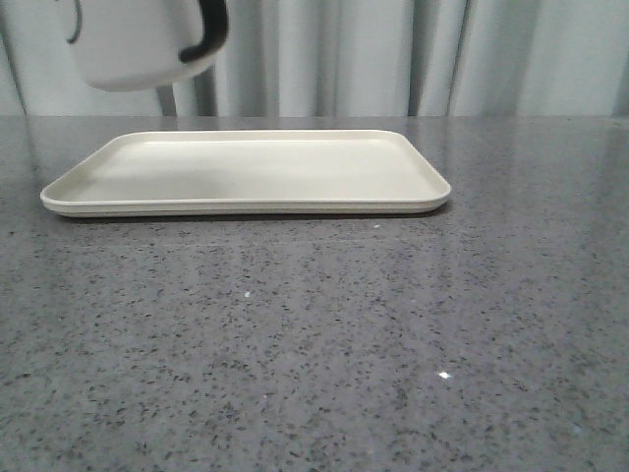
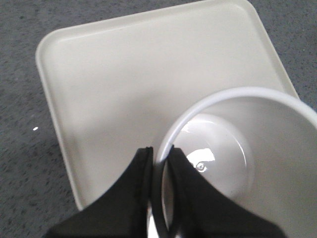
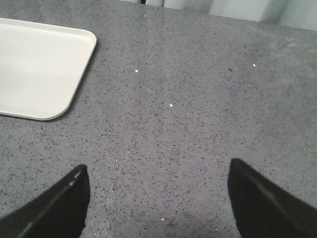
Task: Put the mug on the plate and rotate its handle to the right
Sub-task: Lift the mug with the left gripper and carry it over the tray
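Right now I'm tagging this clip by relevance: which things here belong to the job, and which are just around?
Job:
mug, held in the air over the plate
handle
plate
left gripper, pinching the mug's wall

Just around:
grey table
curtain

A grey speckled stone-like bench (image 1: 324,344) is seen filling the lower part of the front view; its surface is flecked with dark and pale grains, and a few small bright glints are scattered over it; a soft sheen is shown along its far part; behind its far edge, a pale grey-white curtain (image 1: 393,54) is hung in vertical folds, with darker creases between them.
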Robot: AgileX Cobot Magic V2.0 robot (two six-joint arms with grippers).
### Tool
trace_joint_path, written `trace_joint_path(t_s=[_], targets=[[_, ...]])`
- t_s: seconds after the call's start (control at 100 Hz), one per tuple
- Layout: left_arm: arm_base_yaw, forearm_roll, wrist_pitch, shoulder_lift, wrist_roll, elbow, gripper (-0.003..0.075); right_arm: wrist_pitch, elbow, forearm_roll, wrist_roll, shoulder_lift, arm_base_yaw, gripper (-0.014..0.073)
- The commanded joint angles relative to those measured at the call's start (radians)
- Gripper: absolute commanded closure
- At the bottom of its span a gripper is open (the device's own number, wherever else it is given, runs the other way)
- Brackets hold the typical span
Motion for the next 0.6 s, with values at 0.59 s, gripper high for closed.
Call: trace_joint_path(t_s=[0.59], targets=[[-0.09,-0.023,-0.042,0.295,0.025,-0.244,0.0741,-0.072,-0.033,-0.002,-0.003,0.013,-0.008,0.002]])
